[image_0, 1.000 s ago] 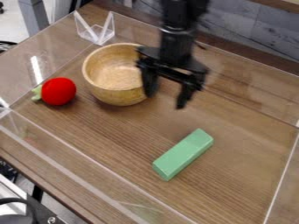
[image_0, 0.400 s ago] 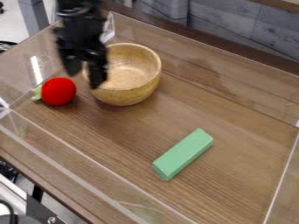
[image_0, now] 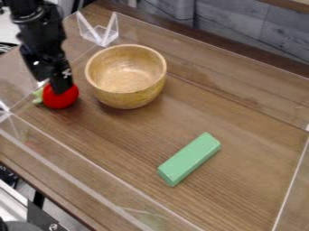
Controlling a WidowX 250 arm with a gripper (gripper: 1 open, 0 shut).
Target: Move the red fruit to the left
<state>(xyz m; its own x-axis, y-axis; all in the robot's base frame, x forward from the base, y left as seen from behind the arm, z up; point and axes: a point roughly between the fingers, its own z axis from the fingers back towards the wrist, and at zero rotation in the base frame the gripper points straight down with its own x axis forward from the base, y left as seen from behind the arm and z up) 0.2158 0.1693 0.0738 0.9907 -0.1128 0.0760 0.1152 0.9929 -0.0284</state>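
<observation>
Claw (image_0: 53, 79) w/ jaws apart, pointing down right over the red fruit (image_0: 60, 95) near the table's (image_0: 241, 108) left edge, beside the wooden bowl (image_0: 126, 76), prob. lined up to straddle & grab it.

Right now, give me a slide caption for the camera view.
Open gripper poised directly over the red fruit, beside the wooden bowl; green block lies apart.

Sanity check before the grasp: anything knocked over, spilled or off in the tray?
Nothing stands out. The wooden bowl sits upright and empty, the green block lies flat on the table, and the red fruit rests near the left wall under the open gripper.
</observation>
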